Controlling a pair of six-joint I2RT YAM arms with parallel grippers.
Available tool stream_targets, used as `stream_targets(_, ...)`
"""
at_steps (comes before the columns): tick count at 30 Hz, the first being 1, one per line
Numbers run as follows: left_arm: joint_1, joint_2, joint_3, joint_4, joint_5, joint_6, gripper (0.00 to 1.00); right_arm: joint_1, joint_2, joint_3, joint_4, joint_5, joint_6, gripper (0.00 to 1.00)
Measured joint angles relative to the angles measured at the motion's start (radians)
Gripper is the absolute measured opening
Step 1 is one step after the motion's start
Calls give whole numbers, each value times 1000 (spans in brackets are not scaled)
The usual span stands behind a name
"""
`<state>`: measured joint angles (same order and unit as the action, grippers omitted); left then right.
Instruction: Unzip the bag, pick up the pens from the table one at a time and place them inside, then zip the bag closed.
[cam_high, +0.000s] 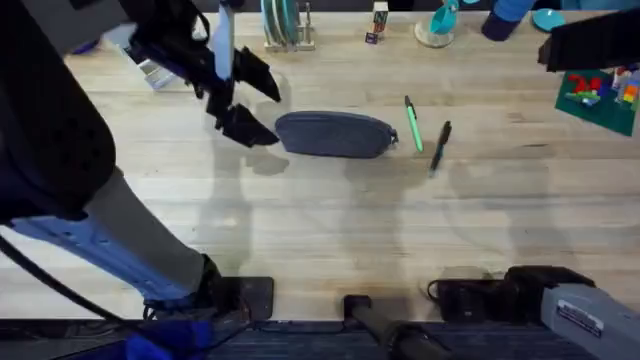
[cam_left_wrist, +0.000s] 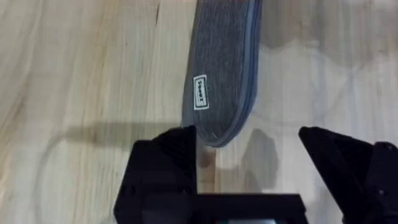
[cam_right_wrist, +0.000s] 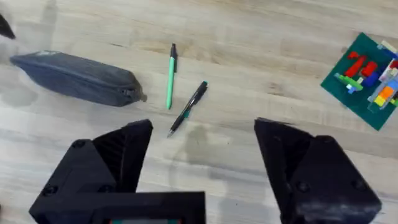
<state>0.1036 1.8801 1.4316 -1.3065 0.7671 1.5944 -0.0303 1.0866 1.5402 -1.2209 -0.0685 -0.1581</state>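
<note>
- The bag (cam_high: 335, 134) lies lengthwise across the table (cam_high: 330, 230), a little toward 12 o'clock from the table's middle in the overhead view, with its zipper running along the top and looking closed.
- In the right wrist view a small zipper pull sits at the bag's (cam_right_wrist: 74, 78) end that faces the pens.
- In the left wrist view the bag's (cam_left_wrist: 225, 68) rounded end carries a small white label (cam_left_wrist: 199, 93).
- The green pen (cam_high: 412, 125) lies just off the bag's 3 o'clock end, running roughly from 12 to 6 o'clock.
- The black pen (cam_high: 440, 144) lies just beyond the green one at 3 o'clock, tilted and not touching it.
- The left gripper (cam_high: 245, 100) hangs at the bag's 9 o'clock end, its black fingers spread apart, holding nothing.
- In its own wrist view, the left gripper's (cam_left_wrist: 249, 149) fingers stand either side of the bag's rounded tip.
- The right gripper (cam_right_wrist: 202, 155) hovers above the table, fingers spread wide, holding nothing.
- A green plate with coloured building blocks (cam_high: 600, 97) sits at 2 o'clock, well apart from the pens.
</note>
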Motion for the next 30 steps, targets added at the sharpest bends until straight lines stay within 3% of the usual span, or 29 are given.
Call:
stream_targets(9,0,0,-154,233,45,-23,998,0,0,0,0,0,0,997)
stream_targets(24,0,0,-173,244,79,-32,972,0,0,0,-13,0,0,997)
stream_targets(30,0,0,-172,258,80,-34,98,0,0,0,-14,0,0,997)
